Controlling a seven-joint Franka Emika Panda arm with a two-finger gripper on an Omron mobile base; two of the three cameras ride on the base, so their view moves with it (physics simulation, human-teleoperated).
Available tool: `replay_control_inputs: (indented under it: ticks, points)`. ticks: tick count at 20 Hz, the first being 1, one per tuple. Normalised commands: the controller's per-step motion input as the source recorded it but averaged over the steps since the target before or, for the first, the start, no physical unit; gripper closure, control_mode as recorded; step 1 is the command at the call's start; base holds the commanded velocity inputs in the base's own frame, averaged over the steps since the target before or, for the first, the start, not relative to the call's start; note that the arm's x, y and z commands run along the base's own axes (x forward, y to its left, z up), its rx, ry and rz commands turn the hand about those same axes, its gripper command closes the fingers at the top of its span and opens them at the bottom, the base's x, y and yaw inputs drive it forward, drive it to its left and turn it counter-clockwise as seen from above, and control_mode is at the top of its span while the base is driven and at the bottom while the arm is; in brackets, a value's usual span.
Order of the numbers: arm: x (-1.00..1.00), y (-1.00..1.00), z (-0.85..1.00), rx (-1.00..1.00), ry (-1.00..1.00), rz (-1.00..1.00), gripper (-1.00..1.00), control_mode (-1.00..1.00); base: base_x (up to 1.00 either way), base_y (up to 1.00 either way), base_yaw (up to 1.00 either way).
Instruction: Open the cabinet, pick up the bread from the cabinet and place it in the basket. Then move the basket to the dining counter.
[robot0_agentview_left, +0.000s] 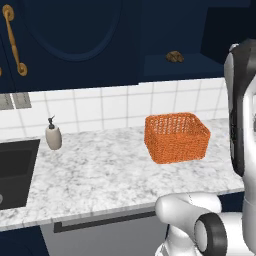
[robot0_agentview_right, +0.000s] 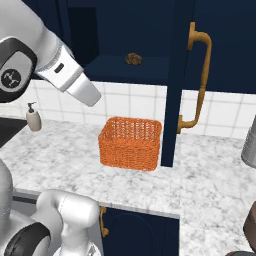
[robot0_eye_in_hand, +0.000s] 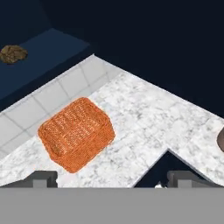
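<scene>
One basket (robot0_agentview_left: 176, 137): orange woven mesh, upright sides | bread (robot0_agentview_right: 133, 59): brown lump | hand (robot0_eye_in_hand: 112, 178): fingers apart

Legible text, labels, brands, numbers, signs: none. The arm (robot0_agentview_right: 60, 65) carries one small dark mark on its white casing, too small to read. The soap bottle (robot0_agentview_left: 53, 136) shows a plain, unlabelled face.

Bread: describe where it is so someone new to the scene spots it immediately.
Look at the dark navy wall cabinet above the marble counter; its door is open. On its navy shelf, above the orange basket, sits the bread: a small brown lump, alone on the shelf.
</scene>
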Motion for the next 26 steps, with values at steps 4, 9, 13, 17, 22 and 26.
replay_control_inputs:
  ticks: [4,9,13,17,22,26]
  points:
    - [0.31,0.0,0.1,0.0,-0.2,0.39,-1.0,-1.0,0.0,0.0,0.0]
    - [0.43,0.0,0.01,0.0,-0.11,0.26,-1.0,-1.0,0.0,0.0,0.0]
    - [0.32,0.0,0.22,0.0,-0.08,0.18,-1.0,-1.0,0.0,0.0,0.0]
    - [0.55,0.04,0.44,-0.04,-0.01,0.03,-1.0,-1.0,0.0,0.0,0.0]
    - [0.69,0.11,-0.12,-0.06,-0.1,0.02,-1.0,-1.0,0.0,0.0,0.0]
    - [0.29,0.02,-0.81,-0.02,-0.4,0.12,-1.0,-1.0,0.0,0.0,0.0]
